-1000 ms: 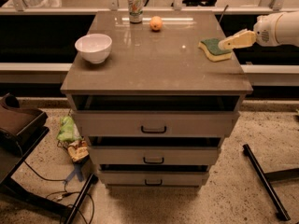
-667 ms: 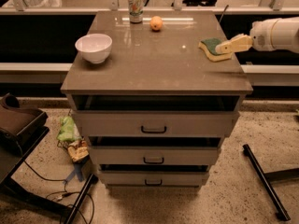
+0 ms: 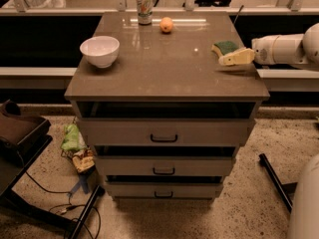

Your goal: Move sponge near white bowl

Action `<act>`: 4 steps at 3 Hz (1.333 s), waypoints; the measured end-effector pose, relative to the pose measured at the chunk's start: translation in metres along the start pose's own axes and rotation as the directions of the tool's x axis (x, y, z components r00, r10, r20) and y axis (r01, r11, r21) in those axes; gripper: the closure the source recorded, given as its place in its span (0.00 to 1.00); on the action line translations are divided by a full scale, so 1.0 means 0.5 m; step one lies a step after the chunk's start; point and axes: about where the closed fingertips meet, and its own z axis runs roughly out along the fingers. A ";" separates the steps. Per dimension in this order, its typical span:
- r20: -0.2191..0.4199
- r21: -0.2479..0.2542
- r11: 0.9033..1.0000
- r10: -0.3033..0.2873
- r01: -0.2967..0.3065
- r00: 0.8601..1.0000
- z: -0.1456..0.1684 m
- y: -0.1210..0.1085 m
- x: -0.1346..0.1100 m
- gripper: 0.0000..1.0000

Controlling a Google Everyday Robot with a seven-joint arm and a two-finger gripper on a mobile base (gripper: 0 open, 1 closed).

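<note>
The sponge (image 3: 225,47), pale yellow with a dark green top, lies near the right edge of the brown cabinet top (image 3: 164,68). My gripper (image 3: 237,57) reaches in from the right on a white arm and is right at the sponge, covering its near right side. The white bowl (image 3: 99,51) stands at the left side of the top, far from the sponge.
A drink can (image 3: 144,7) and an orange fruit (image 3: 166,24) stand at the back of the top. The cabinet has three drawers (image 3: 164,133) below. Bags and cables (image 3: 75,148) lie on the floor at the left. A dark bar (image 3: 274,178) lies on the floor at the right.
My gripper has moved left and down to the sponge. The sponge is still in about the same place. The bowl, can and orange have not moved.
</note>
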 end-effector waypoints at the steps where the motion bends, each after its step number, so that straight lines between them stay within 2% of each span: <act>1: 0.006 -0.036 0.999 0.002 -0.002 1.000 0.039 0.008 0.010 0.13; 3: 0.003 -0.045 0.999 0.003 -0.003 1.000 0.052 0.015 0.013 0.59; 4: 0.002 -0.048 0.999 0.004 -0.004 1.000 0.055 0.017 0.012 0.91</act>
